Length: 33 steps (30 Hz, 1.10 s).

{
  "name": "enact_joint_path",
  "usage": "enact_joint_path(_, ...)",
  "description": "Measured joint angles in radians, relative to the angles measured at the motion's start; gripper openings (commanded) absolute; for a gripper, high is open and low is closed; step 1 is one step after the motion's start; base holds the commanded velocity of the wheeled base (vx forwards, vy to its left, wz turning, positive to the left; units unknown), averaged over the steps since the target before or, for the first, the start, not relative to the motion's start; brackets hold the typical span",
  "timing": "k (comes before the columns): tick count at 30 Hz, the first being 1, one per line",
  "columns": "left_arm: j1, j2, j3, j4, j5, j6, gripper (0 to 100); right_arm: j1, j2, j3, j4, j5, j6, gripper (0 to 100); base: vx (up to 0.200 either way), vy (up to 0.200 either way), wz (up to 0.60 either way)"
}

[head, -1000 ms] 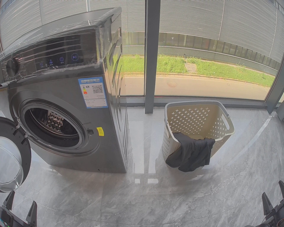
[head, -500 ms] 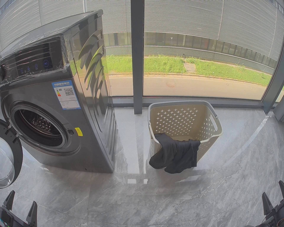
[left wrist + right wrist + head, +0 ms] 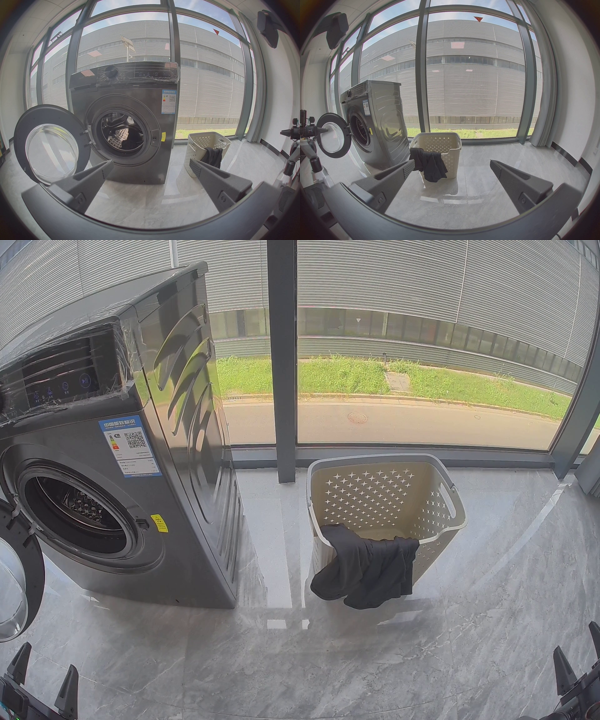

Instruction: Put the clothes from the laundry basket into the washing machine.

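Note:
A cream laundry basket stands on the floor by the window, with a dark garment draped over its near rim. Left of it is the grey washing machine, its round door swung open. In the left wrist view the machine faces me, with the basket and garment to one side. The right wrist view shows the basket and garment ahead. My left gripper is open at the bottom left and my right gripper is open at the bottom right, both empty and well short of the basket.
A dark window pillar rises behind the gap between machine and basket. Glass wall runs along the back. Bare marble floor lies between me and the basket.
The head view has shifted: machine and basket now sit further left in the picture. Grippers have moved along with the view. The garment hangs as before.

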Motion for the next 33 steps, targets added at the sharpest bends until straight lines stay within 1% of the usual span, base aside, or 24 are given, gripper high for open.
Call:
enact_joint_path(7,0.000,0.000,0.000,0.000,0.000,0.000,100,0.000,0.000,0.000,0.000,0.000,0.000,100,0.000,-0.200,0.00)
enact_joint_path(12,0.000,0.000,0.000,0.000,-0.003,0.007,100,-0.001,0.000,0.000,0.000,-0.001,0.002,100,0.000,0.000,0.00)
enact_joint_path(16,0.000,0.000,0.000,0.000,-0.003,0.005,100,-0.003,0.000,0.000,0.000,-0.003,0.001,100,0.000,0.000,0.00)
enact_joint_path(26,-0.001,0.000,0.000,0.000,-0.003,0.001,100,-0.001,0.000,0.000,0.000,-0.003,0.000,100,0.200,0.000,0.00)
enact_joint_path(31,-0.001,0.000,0.000,0.000,-0.003,0.001,100,-0.003,0.000,0.000,-0.024,-0.013,0.001,100,0.200,0.000,0.00)
enact_joint_path(33,0.000,0.000,0.000,0.000,-0.004,0.000,100,-0.002,0.000,-0.012,-0.025,-0.014,0.002,100,0.000,0.000,0.00)
